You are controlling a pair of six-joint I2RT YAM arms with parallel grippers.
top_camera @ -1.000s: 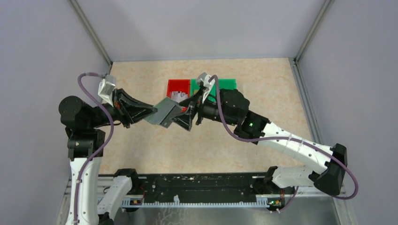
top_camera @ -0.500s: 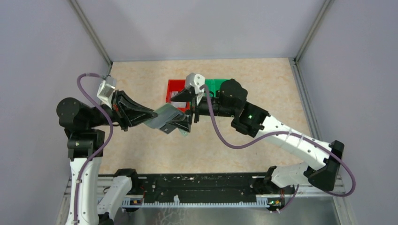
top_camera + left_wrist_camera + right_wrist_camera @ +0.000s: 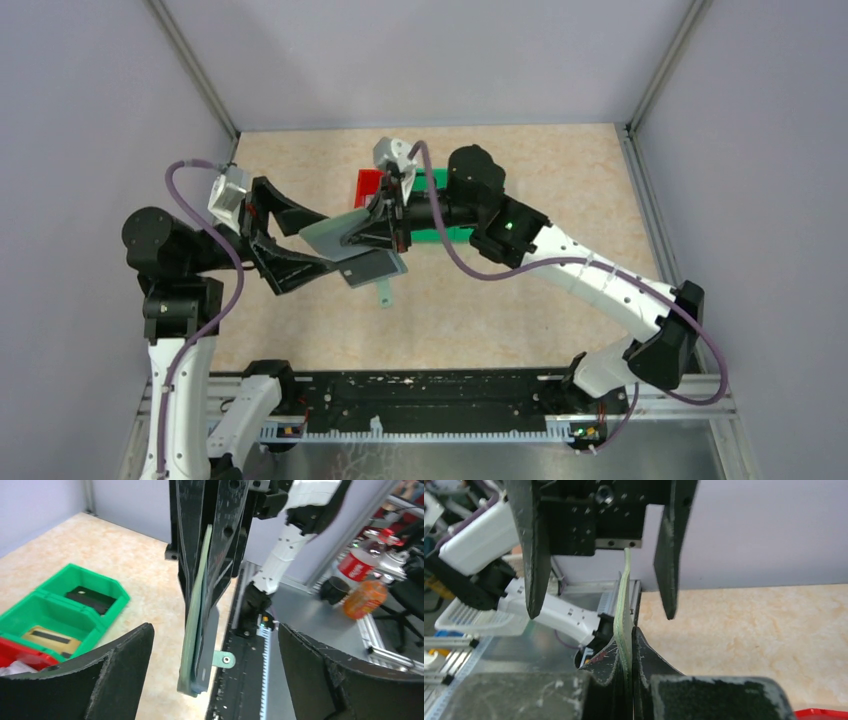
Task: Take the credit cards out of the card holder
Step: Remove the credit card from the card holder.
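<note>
The grey-green card holder (image 3: 335, 230) hangs in the air between the two arms, folded partly open, its small tab (image 3: 383, 294) pointing down. My right gripper (image 3: 372, 230) is shut on one flap; in the right wrist view the green edge (image 3: 624, 605) sits pinched between the fingers (image 3: 644, 665). My left gripper (image 3: 215, 630) is open, its fingers standing wide on either side of the holder (image 3: 192, 630) without touching it. A dark grey layer (image 3: 210, 635) lies against the holder's inner side. A dark card (image 3: 90, 596) and a tan card (image 3: 50, 637) lie in the green bin (image 3: 107, 607).
The red bin (image 3: 368, 184) and the green bin (image 3: 455, 235) stand on the beige table behind the holder, partly hidden by the right arm. The black rail (image 3: 420, 400) with the arm bases runs along the near edge. Grey walls close in three sides.
The left gripper has opened and let go of the holder. The right gripper has shut on it and shifted left and up; the holder now hangs from the right gripper alone.
</note>
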